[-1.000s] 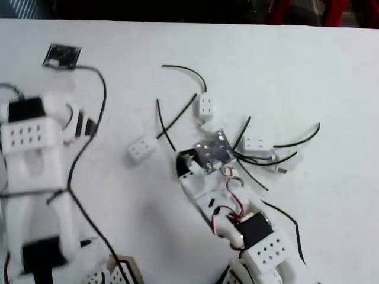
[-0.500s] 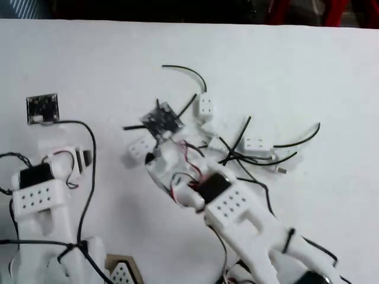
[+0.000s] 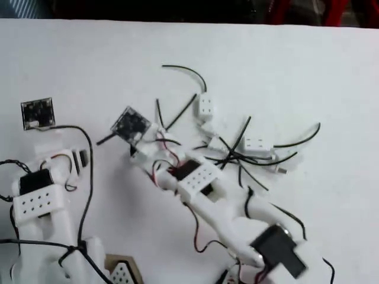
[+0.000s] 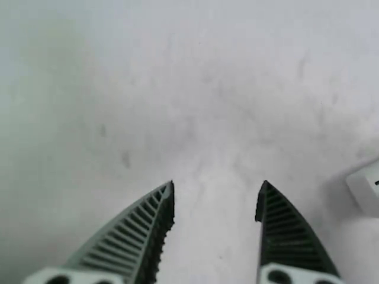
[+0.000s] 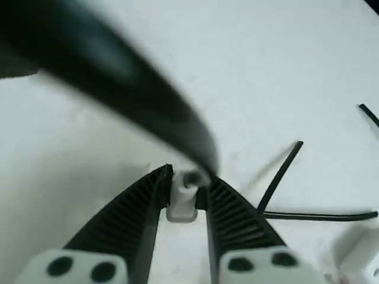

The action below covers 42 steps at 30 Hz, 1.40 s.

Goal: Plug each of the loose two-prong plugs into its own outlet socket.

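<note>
My right gripper (image 5: 188, 177) is shut on a small white plug (image 5: 180, 204), whose black cable (image 5: 118, 77) runs away from the fingers. In the high view this gripper (image 3: 140, 151) sits left of the table's centre, under its camera board. One white socket block (image 3: 205, 105) lies well to its right and a little farther back, and another (image 3: 256, 143) lies to its right among tangled black cables. A loose plug end (image 3: 281, 170) rests near that second block. Over bare white table, my left gripper (image 4: 216, 198) stands open with nothing between its fingers. The left arm (image 3: 38, 195) is at the table's left side.
Loose black cables (image 3: 237, 157) cross the table right of centre. A tan and white object (image 3: 121, 271) sits at the near edge between the arms. A white corner (image 4: 367, 192) shows beside my left gripper. The table's far edge (image 3: 189, 22) meets a dark background.
The right arm swung left across the table and now covers the small white block that lay left of centre. The left arm drew back toward the near edge.
</note>
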Available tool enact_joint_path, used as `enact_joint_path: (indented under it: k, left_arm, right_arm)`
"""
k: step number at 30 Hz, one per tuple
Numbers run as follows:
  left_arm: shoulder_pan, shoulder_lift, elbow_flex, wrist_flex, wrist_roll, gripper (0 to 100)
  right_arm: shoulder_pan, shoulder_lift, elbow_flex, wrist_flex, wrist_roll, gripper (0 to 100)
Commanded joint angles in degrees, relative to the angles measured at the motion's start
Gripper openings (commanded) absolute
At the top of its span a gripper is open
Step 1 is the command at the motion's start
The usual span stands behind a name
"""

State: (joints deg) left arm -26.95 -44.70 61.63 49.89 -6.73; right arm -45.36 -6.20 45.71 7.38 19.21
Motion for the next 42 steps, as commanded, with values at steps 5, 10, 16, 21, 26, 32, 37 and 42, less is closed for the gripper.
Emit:
enact_joint_path:
  k: [5,10,16,21,26,32,37,42]
  left_arm:
    - [-0.4,-1.4,-0.3,-1.2,0.5,23]
    - [-0.4,-1.4,-0.2,-1.2,0.5,23]
    - [-0.3,-1.4,0.0,-1.2,0.5,23]
    - [-0.2,-1.7,0.9,-1.3,0.5,23]
    - [-0.2,-1.7,0.9,-1.3,0.5,23]
    - [-0.2,-1.7,1.0,-1.3,0.5,23]
    - [-0.2,-1.6,1.0,-1.3,0.5,23]
    - [-0.2,-1.6,1.0,-1.3,0.5,23]
  right_arm:
    - [-1.5,0.9,-5.4,1.4,-12.3,1.7]
    - [-1.2,1.1,-6.4,1.3,-15.6,1.7]
    - [-1.2,6.4,-7.5,-1.5,-15.6,1.7]
    - [-0.5,10.9,-10.1,-1.4,-16.0,1.7]
    - [-0.6,10.9,-10.2,0.3,-16.1,1.7]
    - [-0.6,11.3,-10.5,4.4,-16.1,1.7]
    - [-0.6,11.5,-10.4,7.3,-15.6,1.7]
    - [-0.6,11.6,-10.3,7.3,-15.5,1.7]
